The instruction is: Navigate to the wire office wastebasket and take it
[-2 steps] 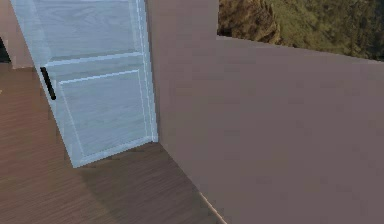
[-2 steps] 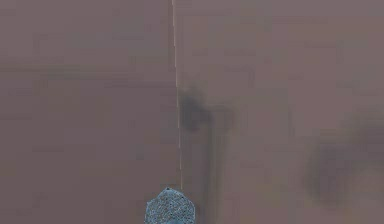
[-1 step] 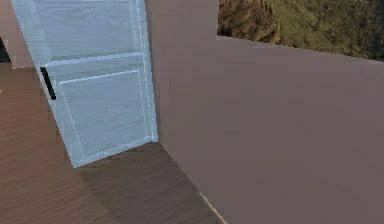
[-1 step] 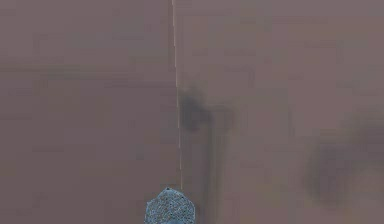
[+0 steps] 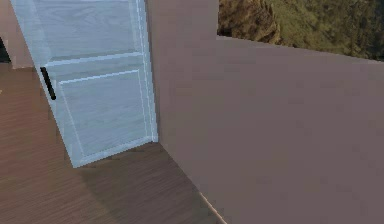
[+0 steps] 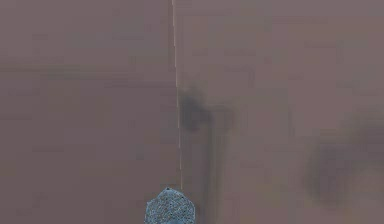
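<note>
**Apparently one mesh basket at the bottom edge, one door ahead**

Low at 6 o'clock in the arm side view sits one round, grey-blue mesh form, its woven look and rounded rim fitting a wire wastebasket point(image 6: 172, 208). The picture's bottom edge cuts it off, so just its upper part can be seen. Whether it stands on a surface or hangs clear cannot be told. Behind it rises a plain mauve-brown wall point(image 6: 80, 100), with one thin upright seam point(image 6: 177, 90) running from 12 o'clock down towards the basket. How the gripper's fingers stand cannot be told from these views.

Ahead, the forward view has one pale blue-white panelled door point(image 5: 95, 70) at 10 o'clock. It carries one black handle point(image 5: 47, 82) on its left edge at 9 o'clock. A dark wooden plank floor point(image 5: 60, 190) spreads from 9 to 6 o'clock. The same mauve-brown wall fills the span from 2 to 5 o'clock. Above its top edge, at 1 o'clock, lies one patch of rocky green and brown hillside point(image 5: 300, 25).
</note>
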You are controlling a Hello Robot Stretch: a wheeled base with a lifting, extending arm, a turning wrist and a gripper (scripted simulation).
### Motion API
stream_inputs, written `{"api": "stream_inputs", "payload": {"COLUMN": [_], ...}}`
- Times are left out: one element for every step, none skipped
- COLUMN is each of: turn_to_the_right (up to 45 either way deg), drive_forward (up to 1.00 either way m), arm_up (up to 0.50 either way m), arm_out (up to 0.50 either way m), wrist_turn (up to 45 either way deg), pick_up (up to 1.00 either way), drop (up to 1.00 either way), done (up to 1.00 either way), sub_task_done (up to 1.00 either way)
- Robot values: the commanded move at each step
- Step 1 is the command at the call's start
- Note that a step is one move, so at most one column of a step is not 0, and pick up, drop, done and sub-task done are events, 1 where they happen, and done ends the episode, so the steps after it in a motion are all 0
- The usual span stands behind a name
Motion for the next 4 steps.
{"api": "stream_inputs", "payload": {"turn_to_the_right": [0.0, 0.0, 0.0, 0.0], "drive_forward": [0.0, 0.0, 0.0, 0.0], "arm_up": [0.0, 0.0, 0.0, 0.1], "arm_out": [0.0, 0.0, 0.0, 0.0], "wrist_turn": [45.0, 27.0, 0.0, 0.0], "pick_up": [0.0, 0.0, 1.0, 0.0], "drop": [0.0, 0.0, 0.0, 0.0], "done": [0.0, 0.0, 0.0, 0.0], "sub_task_done": [0.0, 0.0, 0.0, 0.0]}}
